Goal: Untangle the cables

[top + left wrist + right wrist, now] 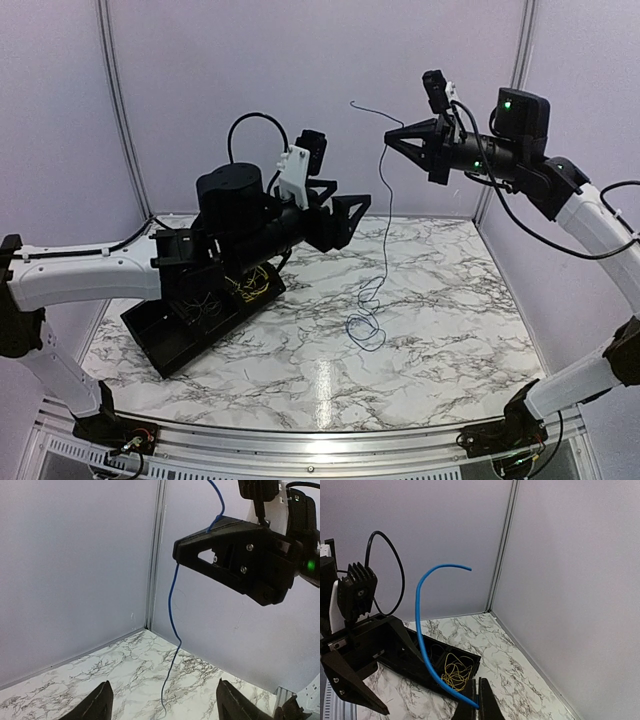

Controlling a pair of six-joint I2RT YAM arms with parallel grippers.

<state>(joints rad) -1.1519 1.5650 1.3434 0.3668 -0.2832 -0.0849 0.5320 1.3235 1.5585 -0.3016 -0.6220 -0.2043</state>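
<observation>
My right gripper is raised high at the back right and shut on the blue cable. The cable hangs straight down from it and ends in small loops on the marble table. In the right wrist view the fingertips pinch the blue cable, and its free end arcs upward. My left gripper is open and empty, left of the hanging strand. In the left wrist view the blue cable hangs between its fingers. The yellow cable lies tangled in the black tray. I cannot make out the black cable.
The black compartment tray sits at the table's left under my left arm, and also shows in the right wrist view. Grey walls close the back and sides, with a corner post. My right gripper fills the upper right of the left wrist view.
</observation>
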